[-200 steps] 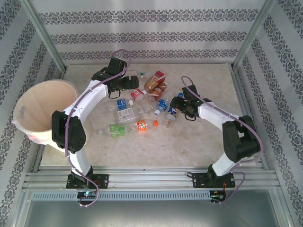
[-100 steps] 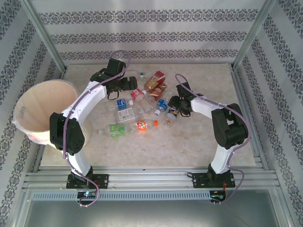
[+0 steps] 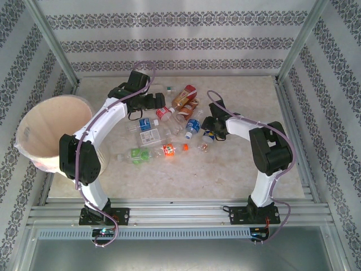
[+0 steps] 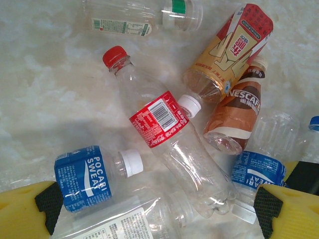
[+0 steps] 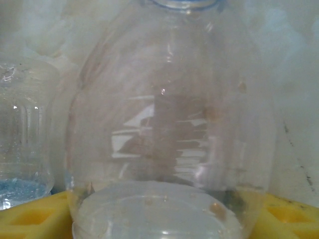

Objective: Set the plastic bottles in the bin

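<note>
Several plastic bottles lie in a heap mid-table. My left gripper (image 3: 158, 103) (image 4: 158, 211) hovers open over the heap's far left. Its black pads (image 4: 50, 206) flank a red-label bottle (image 4: 164, 134) (image 3: 164, 113), a blue Pocari bottle (image 4: 84, 177) and a clear one. A tan carton-style bottle (image 4: 229, 50) and a brown Nescafe bottle (image 4: 237, 112) lie to the right. My right gripper (image 3: 210, 129) (image 5: 159, 219) is open, with a clear bottle (image 5: 169, 124) set deep between its yellow fingers (image 5: 30, 216). The cream bin (image 3: 34, 121) stands at the left edge.
Green-label (image 3: 137, 153) and orange-label (image 3: 168, 149) bottles lie nearer the front, the latter with a small orange cap (image 3: 185, 147) on its neck. A metal frame and patterned walls close in the table. Bare tabletop stretches along the front and at the far right.
My right arm swung its elbow forward and left and pushed its gripper left and down into the bottle heap. The left arm has barely moved.
</note>
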Controlling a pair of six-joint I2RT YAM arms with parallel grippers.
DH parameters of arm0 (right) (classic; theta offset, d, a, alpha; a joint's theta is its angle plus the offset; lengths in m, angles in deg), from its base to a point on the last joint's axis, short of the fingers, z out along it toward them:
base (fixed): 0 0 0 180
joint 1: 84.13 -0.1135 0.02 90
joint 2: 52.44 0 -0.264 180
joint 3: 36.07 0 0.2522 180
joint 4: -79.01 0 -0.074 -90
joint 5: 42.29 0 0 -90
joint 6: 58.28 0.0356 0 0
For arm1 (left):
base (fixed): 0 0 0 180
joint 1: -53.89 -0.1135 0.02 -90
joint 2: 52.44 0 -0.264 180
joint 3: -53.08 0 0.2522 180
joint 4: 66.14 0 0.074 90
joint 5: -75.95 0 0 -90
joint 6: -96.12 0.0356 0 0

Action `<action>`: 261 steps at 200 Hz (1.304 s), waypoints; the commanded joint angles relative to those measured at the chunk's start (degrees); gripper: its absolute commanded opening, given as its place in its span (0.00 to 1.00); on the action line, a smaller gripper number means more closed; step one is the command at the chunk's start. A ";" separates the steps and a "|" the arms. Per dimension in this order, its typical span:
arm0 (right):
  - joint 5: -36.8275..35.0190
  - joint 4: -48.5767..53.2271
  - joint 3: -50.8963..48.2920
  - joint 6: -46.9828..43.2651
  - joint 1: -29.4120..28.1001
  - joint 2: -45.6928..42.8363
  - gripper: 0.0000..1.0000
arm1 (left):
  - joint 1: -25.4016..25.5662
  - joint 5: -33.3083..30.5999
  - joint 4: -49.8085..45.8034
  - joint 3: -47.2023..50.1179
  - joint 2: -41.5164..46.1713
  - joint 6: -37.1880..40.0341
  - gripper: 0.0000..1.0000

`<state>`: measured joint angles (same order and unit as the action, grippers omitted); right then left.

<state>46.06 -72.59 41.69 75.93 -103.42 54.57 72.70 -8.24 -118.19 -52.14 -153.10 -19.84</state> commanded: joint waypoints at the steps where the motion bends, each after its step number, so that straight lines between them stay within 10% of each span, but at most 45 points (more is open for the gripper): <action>1: -2.38 0.35 -1.25 -1.68 -0.84 -0.12 0.64 | 0.68 1.13 1.15 0.76 2.33 0.82 1.00; 67: -4.68 -8.91 -9.92 -10.28 -1.37 -14.32 0.46 | 0.68 6.95 6.65 3.13 4.60 1.52 1.00; 151: 7.40 -25.42 -18.87 -20.66 -4.88 -33.15 0.42 | 0.66 31.51 30.35 13.27 13.06 0.21 1.00; 261: 21.77 -32.04 -10.03 -31.25 -12.90 -28.08 0.43 | 1.69 35.01 29.84 8.32 10.21 -6.29 0.99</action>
<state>62.59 -101.86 27.95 48.74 -115.11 24.14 72.87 24.98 -88.29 -40.63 -141.50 -25.50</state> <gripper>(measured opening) 0.430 0.996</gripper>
